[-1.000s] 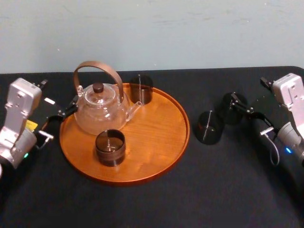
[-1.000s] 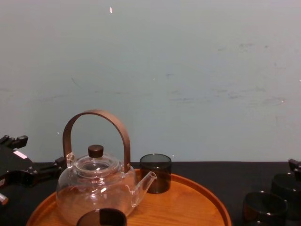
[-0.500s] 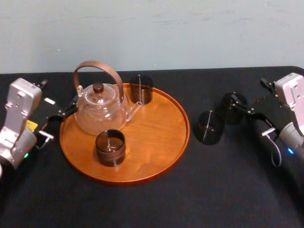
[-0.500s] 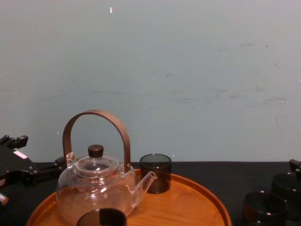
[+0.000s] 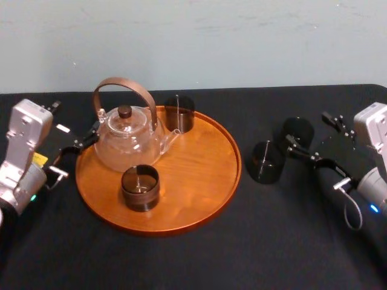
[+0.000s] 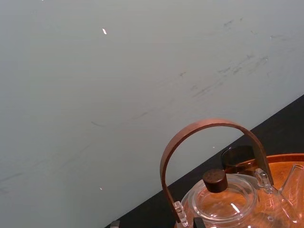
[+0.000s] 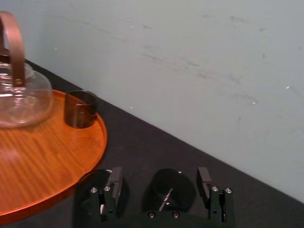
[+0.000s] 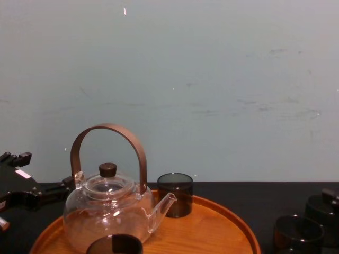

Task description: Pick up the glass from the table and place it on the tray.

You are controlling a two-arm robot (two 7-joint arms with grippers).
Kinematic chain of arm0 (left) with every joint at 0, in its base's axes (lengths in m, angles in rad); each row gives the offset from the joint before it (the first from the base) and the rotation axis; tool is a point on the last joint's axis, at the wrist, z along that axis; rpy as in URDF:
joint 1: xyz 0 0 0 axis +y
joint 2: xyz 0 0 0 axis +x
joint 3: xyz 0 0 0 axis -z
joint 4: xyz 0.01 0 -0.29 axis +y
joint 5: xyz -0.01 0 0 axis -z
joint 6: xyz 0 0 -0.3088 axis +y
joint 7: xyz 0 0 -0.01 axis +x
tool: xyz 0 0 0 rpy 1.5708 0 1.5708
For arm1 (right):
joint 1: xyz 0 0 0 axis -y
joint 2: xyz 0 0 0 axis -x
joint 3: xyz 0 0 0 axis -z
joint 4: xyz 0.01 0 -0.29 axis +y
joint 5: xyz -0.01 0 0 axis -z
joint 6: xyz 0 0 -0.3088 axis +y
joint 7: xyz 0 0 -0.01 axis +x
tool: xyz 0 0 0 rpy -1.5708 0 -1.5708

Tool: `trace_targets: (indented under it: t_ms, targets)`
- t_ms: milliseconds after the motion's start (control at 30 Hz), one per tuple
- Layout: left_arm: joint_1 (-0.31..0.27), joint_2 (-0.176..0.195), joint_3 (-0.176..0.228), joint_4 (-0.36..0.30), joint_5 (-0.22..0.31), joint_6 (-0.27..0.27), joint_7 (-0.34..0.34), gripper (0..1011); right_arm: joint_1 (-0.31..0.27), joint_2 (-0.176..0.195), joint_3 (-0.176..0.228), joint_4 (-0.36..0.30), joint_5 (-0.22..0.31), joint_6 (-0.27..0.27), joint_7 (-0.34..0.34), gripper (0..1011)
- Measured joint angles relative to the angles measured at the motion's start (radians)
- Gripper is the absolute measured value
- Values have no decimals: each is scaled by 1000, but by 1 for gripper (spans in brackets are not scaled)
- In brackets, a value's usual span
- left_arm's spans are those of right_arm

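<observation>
From the head, we see the right hand (image 5: 308,128) wide open above and short of the glass (image 5: 296,128) on the black tabletop (image 5: 242,254), right of the tray (image 5: 199,175). The left hand (image 5: 72,121) is open and empty beside the tray. From the right wrist, the glass stands beyond and below the fingers (image 7: 115,183), not squeezed. From the chest, it shows at the right edge.
</observation>
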Motion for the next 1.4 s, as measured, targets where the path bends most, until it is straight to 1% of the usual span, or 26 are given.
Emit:
trace_targets:
  t_ms: [200, 233, 333, 467, 667, 967, 1200, 1400]
  targets:
    - [0, 0, 0, 0, 0, 0, 0, 1001, -43, 4, 13, -39, 15, 20, 24, 1002]
    - [0, 0, 0, 0, 0, 0, 0, 1001, -43, 4, 13, -39, 15, 20, 24, 1002]
    - [0, 0, 0, 0, 0, 0, 0, 1001, -64, 5, 19, -56, 27, 29, 45, 1002]
    - [0, 0, 0, 0, 0, 0, 0, 1001, -78, 4, 23, -67, 31, 37, 59, 1002]
    - [0, 0, 0, 0, 0, 0, 0, 1001, -95, -9, 25, -75, 36, 50, 90, 1002]
    - [0, 0, 0, 0, 0, 0, 0, 1001, -98, -34, 30, -63, 42, 63, 124, 1002]
    - [0, 0, 0, 0, 0, 0, 0, 1002, -102, -52, 46, -42, 48, 71, 141, 1002]
    - [0, 0, 0, 0, 0, 0, 0, 1001, -97, -73, 59, -12, 60, 80, 170, 1002]
